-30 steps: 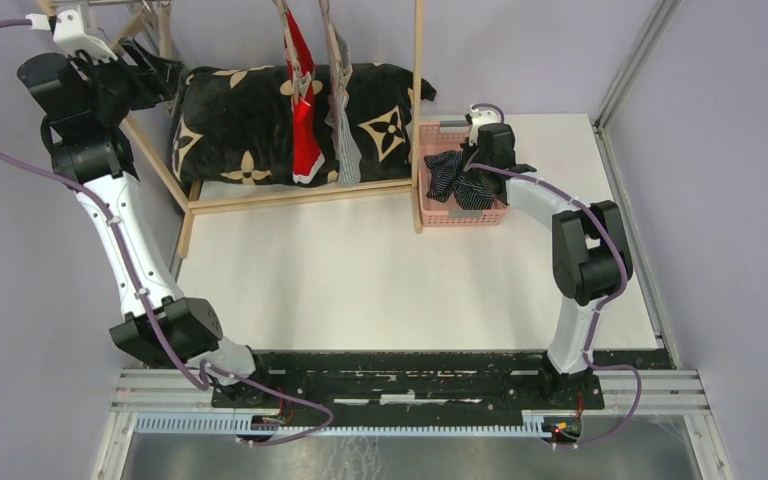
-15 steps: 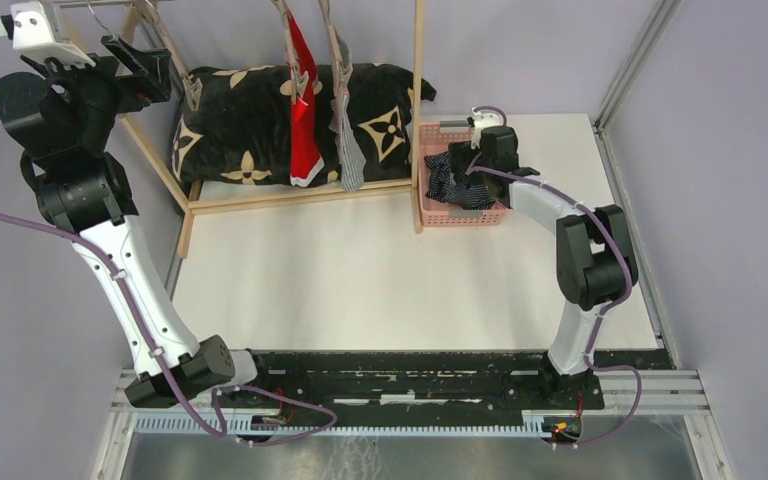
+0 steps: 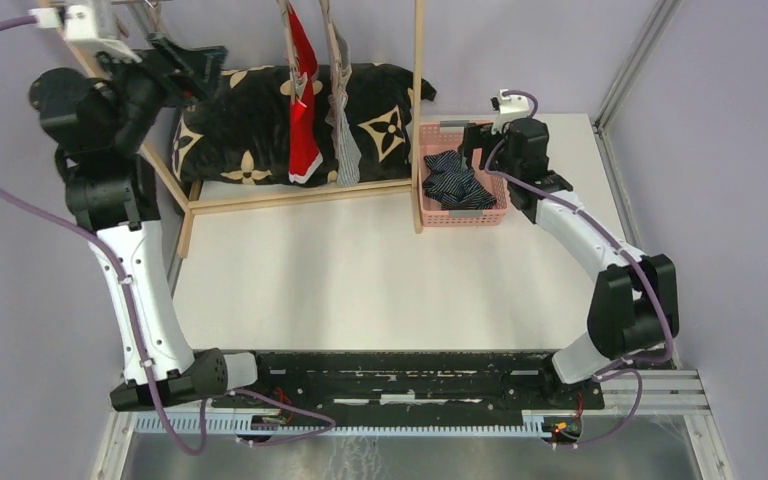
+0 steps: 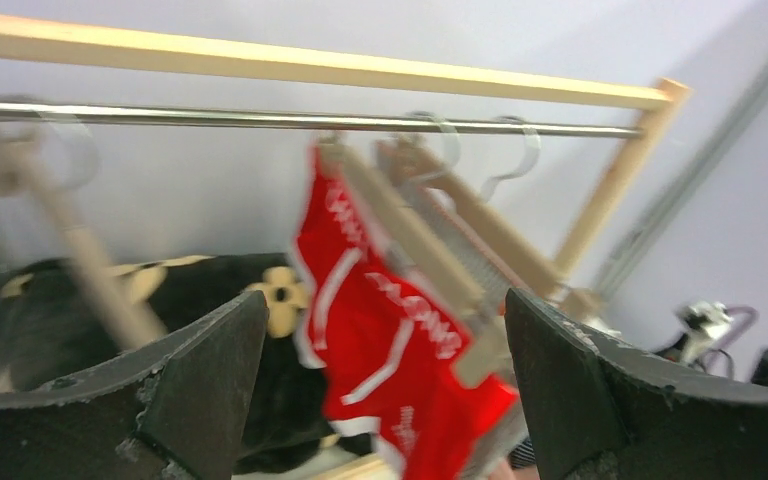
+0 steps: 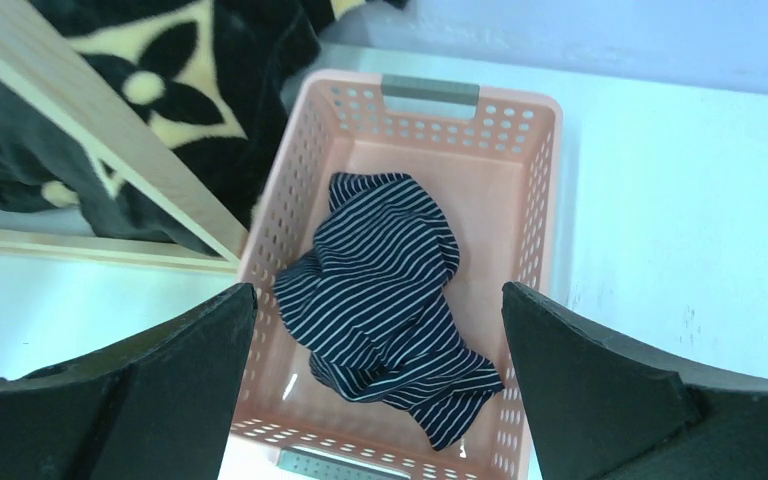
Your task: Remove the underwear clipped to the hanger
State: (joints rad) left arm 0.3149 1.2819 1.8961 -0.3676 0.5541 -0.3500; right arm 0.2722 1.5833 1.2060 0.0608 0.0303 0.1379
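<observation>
**One pair in the basket, two on the rail**

The navy striped boxer shorts lie crumpled inside the pink basket. The basket stands on the white tabletop, just beside the right post of the wooden rack. The right pincer hovers above the basket with its jaws spread wide, gripping nothing.

The red boxer shorts, with white lettering, and the grey striped boxer shorts hang side by side. Both are clipped to wooden clip hangers hooked over the metal rail. Behind them the black cushion with beige flower marks leans inside the rack.

The left pincer is raised high near the left end of the rack and faces the red pair, well apart from it. Its jaws are wide and empty. The left wrist view is blurred, but the clip hangers can still be made out.
</observation>
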